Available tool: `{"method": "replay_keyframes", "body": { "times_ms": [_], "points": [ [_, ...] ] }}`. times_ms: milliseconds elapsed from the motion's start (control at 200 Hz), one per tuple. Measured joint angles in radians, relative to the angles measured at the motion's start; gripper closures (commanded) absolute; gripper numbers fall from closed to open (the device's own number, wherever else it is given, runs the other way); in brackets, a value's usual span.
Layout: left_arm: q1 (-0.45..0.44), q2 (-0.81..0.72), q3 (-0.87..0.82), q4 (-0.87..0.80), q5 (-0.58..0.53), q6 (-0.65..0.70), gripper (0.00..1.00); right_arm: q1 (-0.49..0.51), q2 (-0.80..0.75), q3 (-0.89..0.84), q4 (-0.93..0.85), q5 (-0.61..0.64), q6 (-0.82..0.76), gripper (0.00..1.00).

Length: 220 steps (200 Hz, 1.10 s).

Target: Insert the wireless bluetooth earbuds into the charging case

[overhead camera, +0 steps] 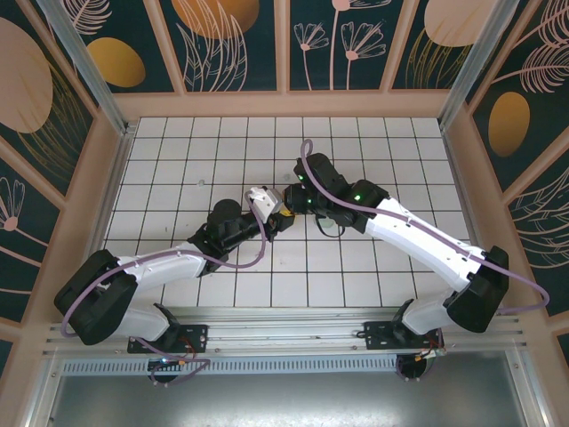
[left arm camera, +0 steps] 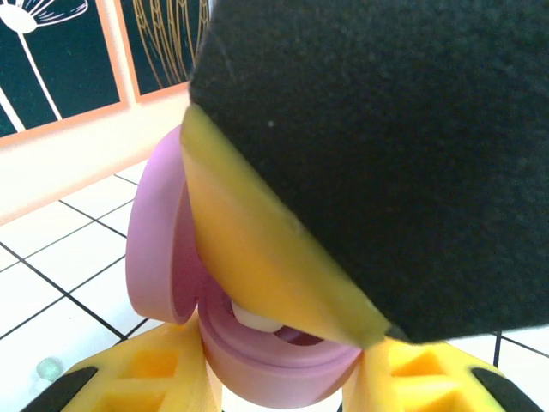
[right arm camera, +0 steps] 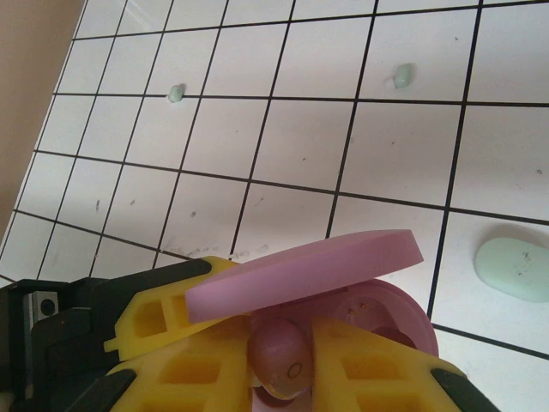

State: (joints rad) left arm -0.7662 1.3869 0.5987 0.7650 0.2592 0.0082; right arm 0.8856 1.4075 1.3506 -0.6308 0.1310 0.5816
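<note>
- A pink-purple earbud [right arm camera: 276,350] sits pinched between the yellow fingers of the right gripper [right arm camera: 283,333], whose jaws are clamped on it.
- The earbud is at the near rim of the open pink charging case [right arm camera: 396,314], just under the edge of its raised lid [right arm camera: 300,273]. It is not clear whether the earbud touches the case's inside.
- The case is lifted off the table, and its round base is clamped between the yellow fingers of the left gripper [left arm camera: 283,360]. The lid stands tilted up on one side.
- In the left wrist view, a black and yellow finger [left arm camera: 369,154] of the right gripper looms over the case and hides most of its hollow. A pale patch shows inside.
- From above, the two arms meet over the middle of the white tiled table [right arm camera: 300,154], fingertips together at the case.
- A larger mint green case [right arm camera: 513,268] lies on a tile near the pink case, apart from it.
- Two mint green earbuds [right arm camera: 176,92] [right arm camera: 401,77] lie on tiles well beyond the pink case, apart from each other.
</note>
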Motion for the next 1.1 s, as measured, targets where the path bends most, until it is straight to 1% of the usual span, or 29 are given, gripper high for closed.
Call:
{"method": "replay_keyframes", "body": {
  "times_ms": [525, 691, 1101],
  "points": [
    [0.0, 0.002, 0.0, -0.007, -0.006, 0.0, 0.98, 0.024, 0.0, 0.0, -0.032, 0.037, 0.0, 0.79],
    [0.0, 0.002, 0.0, -0.007, -0.006, 0.0, 0.98, 0.027, 0.0, 0.0, -0.032, 0.047, 0.0, 0.78],
    [0.0, 0.002, 0.0, -0.007, -0.006, 0.0, 0.98, 0.027, 0.0, 0.0, -0.032, 0.048, 0.0, 0.7]
  ]
}}
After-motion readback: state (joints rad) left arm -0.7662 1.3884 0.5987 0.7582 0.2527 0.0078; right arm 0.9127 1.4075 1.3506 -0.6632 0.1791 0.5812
